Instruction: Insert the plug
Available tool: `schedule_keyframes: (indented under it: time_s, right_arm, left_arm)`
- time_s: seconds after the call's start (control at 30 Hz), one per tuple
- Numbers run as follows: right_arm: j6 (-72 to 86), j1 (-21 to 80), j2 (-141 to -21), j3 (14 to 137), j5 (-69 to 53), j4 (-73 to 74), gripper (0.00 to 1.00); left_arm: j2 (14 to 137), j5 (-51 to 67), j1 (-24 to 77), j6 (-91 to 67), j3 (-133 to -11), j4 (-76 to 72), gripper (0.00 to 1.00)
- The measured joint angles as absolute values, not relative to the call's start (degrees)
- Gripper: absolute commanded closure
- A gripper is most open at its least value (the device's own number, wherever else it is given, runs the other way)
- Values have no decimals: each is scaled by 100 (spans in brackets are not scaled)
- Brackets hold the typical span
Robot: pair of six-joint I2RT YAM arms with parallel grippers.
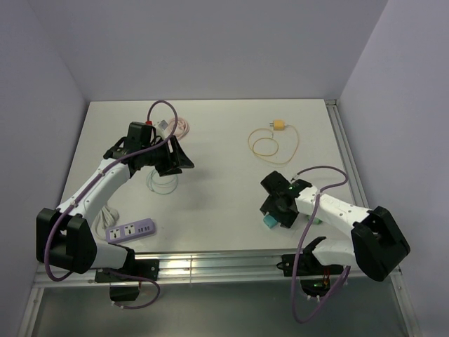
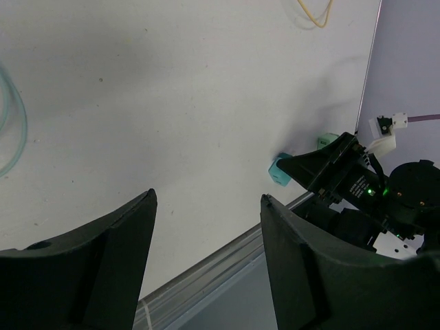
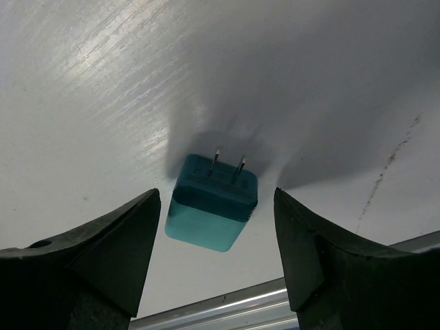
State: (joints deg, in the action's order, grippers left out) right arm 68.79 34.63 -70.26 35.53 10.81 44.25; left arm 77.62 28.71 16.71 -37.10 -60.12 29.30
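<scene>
The plug (image 3: 212, 199) is a small teal block with two metal prongs, lying on the white table near its front edge; it also shows as the teal plug (image 1: 269, 222) from above and as the teal plug (image 2: 280, 170) in the left wrist view. My right gripper (image 3: 216, 192) stands open over it, one finger on each side, neither touching. A lavender power strip (image 1: 130, 231) lies at the front left. My left gripper (image 1: 175, 160) hovers over the left half of the table, open with nothing between its fingers (image 2: 130, 227).
A yellow plug (image 1: 279, 126) with a looped yellow cable (image 1: 270, 144) lies at the back right. White and pink cables (image 1: 175, 128) are coiled at the back left, with a white cable loop (image 1: 163, 184) under the left arm. A metal rail (image 1: 210, 263) runs along the front edge.
</scene>
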Motion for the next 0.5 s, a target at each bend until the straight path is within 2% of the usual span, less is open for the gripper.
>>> schedule_keyframes:
  time_s: [0.13,0.2,0.33,0.37,0.4,0.43,0.5]
  right_arm:
    - [6956,3463,-7078,3479,1013,4228,32]
    - [6965,3463,-7109,3433,993,4106,41]
    - [6978,3463,-7175,3406,963,3957,66]
    - [6965,3463,-7175,3404,945,3883,85]
    - [6945,3463,-7172,3398,932,3815,94]
    - [6925,3463,-7159,3382,913,3730,100]
    - [6869,3463,-7096,3330,867,3542,100]
  left_arm:
    - [7762,2932,1671,-3712,-5968,2882,33]
    - [7762,2947,1671,-3712,-5933,2860,32]
    - [7762,2961,1671,-3715,-5896,2840,29]
    - [7762,2961,1671,-3715,-5894,2829,29]
    - [7762,2961,1671,-3715,-5887,2814,28]
    - [7756,2958,1671,-3715,-5876,2788,27]
    - [7721,2945,1671,-3715,-5830,2729,27]
